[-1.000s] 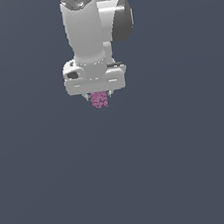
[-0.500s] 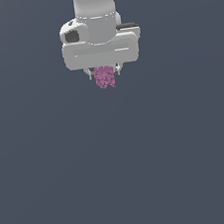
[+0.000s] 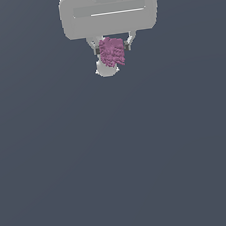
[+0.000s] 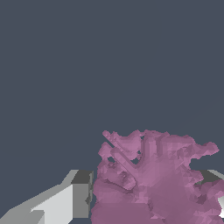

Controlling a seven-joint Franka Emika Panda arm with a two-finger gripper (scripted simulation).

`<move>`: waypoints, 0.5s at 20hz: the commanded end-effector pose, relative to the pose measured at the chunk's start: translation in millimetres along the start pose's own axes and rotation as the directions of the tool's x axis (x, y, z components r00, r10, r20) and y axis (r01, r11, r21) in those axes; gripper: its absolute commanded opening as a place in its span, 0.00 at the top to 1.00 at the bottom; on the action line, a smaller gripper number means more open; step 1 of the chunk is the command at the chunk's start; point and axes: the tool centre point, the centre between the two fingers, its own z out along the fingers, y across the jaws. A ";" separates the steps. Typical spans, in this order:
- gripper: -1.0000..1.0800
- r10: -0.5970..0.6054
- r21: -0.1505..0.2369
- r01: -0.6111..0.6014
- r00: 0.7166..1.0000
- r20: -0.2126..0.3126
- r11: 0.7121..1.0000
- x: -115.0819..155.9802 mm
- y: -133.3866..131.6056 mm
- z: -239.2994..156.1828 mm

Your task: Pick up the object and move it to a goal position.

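Note:
The object (image 3: 112, 52) is a small pink-purple knobbly lump held up in the air near the top of the exterior view. My white gripper (image 3: 112, 48) is shut on it from above, one finger on each side. The wide white hand spans well beyond the lump on both sides. In the wrist view the object (image 4: 153, 179) fills much of the frame, pressed between a grey-tipped finger (image 4: 81, 197) and the other finger, which is mostly hidden behind the lump. Part of a pale rounded shape (image 3: 106, 70) shows just below the lump.
A plain dark grey-blue surface (image 3: 123, 174) fills everything else in both views.
The gripper with the lump in it has risen and come closer to the exterior camera, so both look larger and sit higher in the frame. The grip has stayed shut.

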 end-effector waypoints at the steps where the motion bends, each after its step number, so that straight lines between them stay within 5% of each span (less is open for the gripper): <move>1: 1.00 0.000 0.000 0.000 1.000 0.001 1.000 2.1 -4.2 -13.5; 10: 1.00 0.000 0.000 0.000 1.000 0.001 1.000 7.4 -12.3 -38.8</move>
